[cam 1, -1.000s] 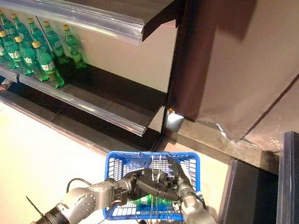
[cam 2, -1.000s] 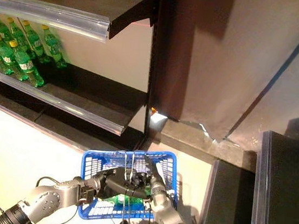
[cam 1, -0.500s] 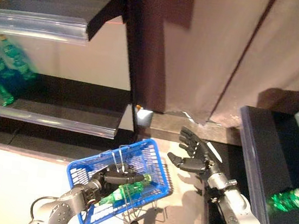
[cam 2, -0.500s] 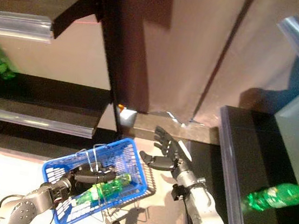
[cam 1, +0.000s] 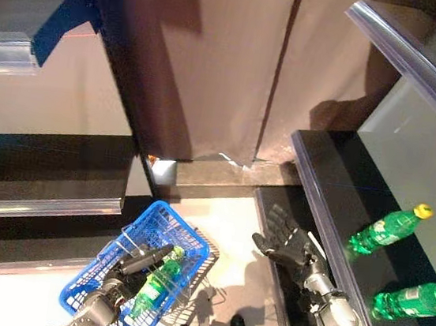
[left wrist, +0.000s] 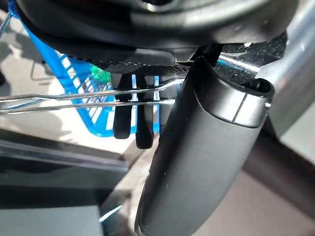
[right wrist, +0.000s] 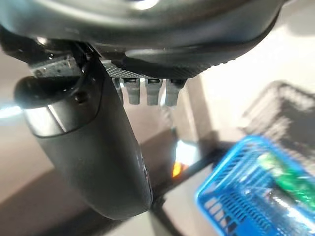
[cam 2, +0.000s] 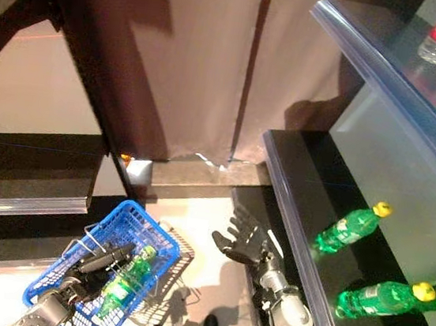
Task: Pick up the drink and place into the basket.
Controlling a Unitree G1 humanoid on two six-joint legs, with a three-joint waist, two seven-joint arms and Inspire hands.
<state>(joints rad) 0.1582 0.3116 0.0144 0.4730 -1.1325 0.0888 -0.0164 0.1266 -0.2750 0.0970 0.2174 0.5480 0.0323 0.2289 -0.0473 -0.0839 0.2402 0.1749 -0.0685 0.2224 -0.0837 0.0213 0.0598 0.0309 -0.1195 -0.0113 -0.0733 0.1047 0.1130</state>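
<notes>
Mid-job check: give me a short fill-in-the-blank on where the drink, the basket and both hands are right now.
1. The green plastic drink bottle lies inside the blue wire-handled ____.
2. The basket hangs by its metal handles from the robot's ____ hand.
3. The right hand holds nothing; its fingers are ____.
4. On the dark shelf to the robot's right stand two more green bottles with ____ caps.

Missing words: basket; left; open; yellow

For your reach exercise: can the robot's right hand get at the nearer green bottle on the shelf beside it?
Probably yes: the right hand is open and empty, the green bottle stands on the open shelf, nothing between.
</notes>
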